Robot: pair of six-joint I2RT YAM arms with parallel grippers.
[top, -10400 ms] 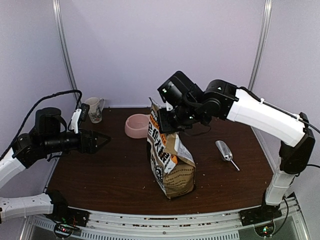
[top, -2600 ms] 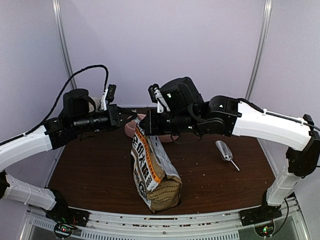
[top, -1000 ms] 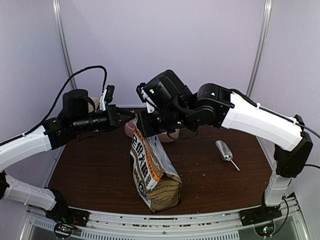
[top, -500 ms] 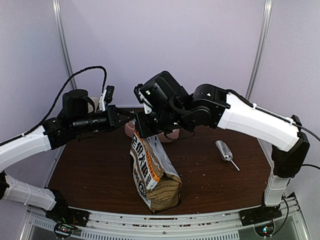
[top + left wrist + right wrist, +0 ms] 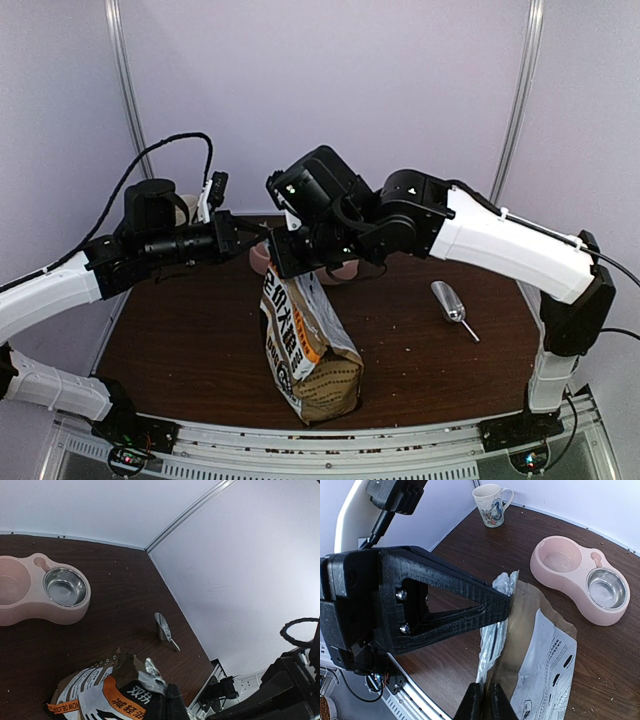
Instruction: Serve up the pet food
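A tan paper bag (image 5: 315,350) with a white and orange label stands upright near the table's front middle. Both grippers meet at its torn, foil-lined top. In the left wrist view my left gripper (image 5: 169,692) is shut on one top flap of the bag (image 5: 100,690). On the opposite foil edge of the bag (image 5: 540,650), my right gripper (image 5: 484,686) is slightly open. From above, the left gripper (image 5: 262,233) comes in from the left and the right gripper (image 5: 278,262) from the right. The pet food is hidden; I see no kibble inside the bag.
A pink double bowl (image 5: 580,577) with a steel insert (image 5: 65,586) sits behind the bag, mostly covered by the arms from above. A metal scoop (image 5: 452,303) lies on the right of the table. A printed mug (image 5: 491,498) stands at the back left corner.
My right arm has swung a little left and down over the bag's top, and its jaws have opened slightly around the foil edge. The left arm has moved in and shut its jaws on the bag, which has shifted left.
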